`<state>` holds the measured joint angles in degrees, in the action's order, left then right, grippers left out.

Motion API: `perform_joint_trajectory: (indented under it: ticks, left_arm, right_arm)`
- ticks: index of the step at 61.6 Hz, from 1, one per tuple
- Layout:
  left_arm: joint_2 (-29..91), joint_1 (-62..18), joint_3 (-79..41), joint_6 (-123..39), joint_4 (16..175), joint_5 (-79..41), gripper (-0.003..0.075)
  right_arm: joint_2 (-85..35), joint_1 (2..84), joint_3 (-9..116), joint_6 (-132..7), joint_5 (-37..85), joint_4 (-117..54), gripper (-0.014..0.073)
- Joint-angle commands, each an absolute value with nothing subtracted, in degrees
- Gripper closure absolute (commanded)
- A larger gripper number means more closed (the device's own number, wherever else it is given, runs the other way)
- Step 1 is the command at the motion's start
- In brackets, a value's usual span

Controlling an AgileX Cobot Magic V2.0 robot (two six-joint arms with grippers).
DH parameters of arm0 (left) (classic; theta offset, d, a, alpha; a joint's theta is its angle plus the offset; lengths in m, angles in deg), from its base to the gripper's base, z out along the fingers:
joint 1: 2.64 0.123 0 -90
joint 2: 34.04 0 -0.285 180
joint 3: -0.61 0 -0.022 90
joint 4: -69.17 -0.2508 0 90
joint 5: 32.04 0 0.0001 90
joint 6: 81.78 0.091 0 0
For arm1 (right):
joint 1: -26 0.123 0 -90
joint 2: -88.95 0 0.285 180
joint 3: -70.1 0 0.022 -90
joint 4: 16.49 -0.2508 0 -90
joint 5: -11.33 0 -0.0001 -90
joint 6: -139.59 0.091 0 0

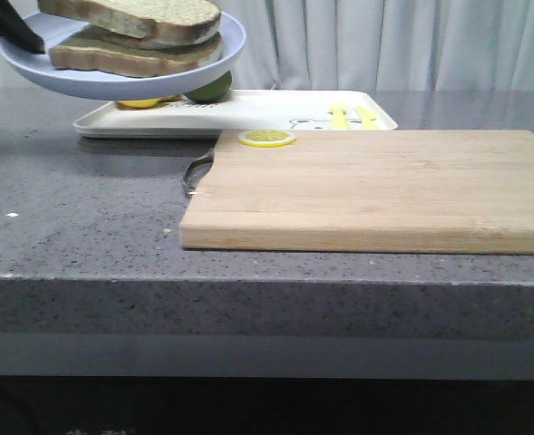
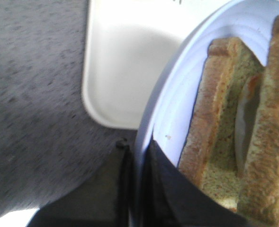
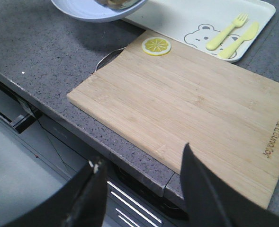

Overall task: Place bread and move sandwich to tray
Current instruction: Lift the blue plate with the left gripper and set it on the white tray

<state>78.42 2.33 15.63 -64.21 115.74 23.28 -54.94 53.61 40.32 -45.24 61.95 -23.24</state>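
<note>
The left gripper [image 2: 135,163] was clenched on the rim of the light-blue plate [image 2: 177,94], one dark finger on each side of the edge; in the front view only a dark sliver of it showed at the upper left corner, cut off by the frame. The plate hung in the air at the upper left of the front view, tilted, carrying the sandwich [image 1: 138,34], whose top slice ran out of the frame. The left wrist view alone revealed the white egg with a trace of orange between the two slices, though blurred. Below the plate lay the white tray [image 1: 276,111], its left part hidden behind the plate; a green round thing [image 1: 210,88] and something yellow beside it on the tray were too covered to identify. The right gripper [image 3: 141,189] stood released, its fingers spread wide above the near edge of the wooden cutting board [image 3: 196,109]. The lemon slice [image 3: 157,45] lay on the board's corner nearest the tray.
</note>
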Motion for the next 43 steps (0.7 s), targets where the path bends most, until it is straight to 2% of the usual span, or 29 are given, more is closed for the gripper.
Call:
perform_joint_trajectory:
  ticks: [1,21,43]
  left_arm:
    - [78.6,0.6,21.5,-67.8,121.9,21.6,0.0741]
    - [91.4,-1.8,34.9,-81.8,121.1,22.1,0.074]
    - [94.6,-1.8,36.5,-82.9,120.6,22.5,0.0736]
  right_arm:
    - [-54.7,53.3,41.6,-45.4,57.7,-23.0,0.0211]
    - [-54.7,53.3,41.6,-45.4,57.7,-23.0,0.0211]
    - [-54.7,53.3,41.6,-45.4,57.7,-23.0,0.0211]
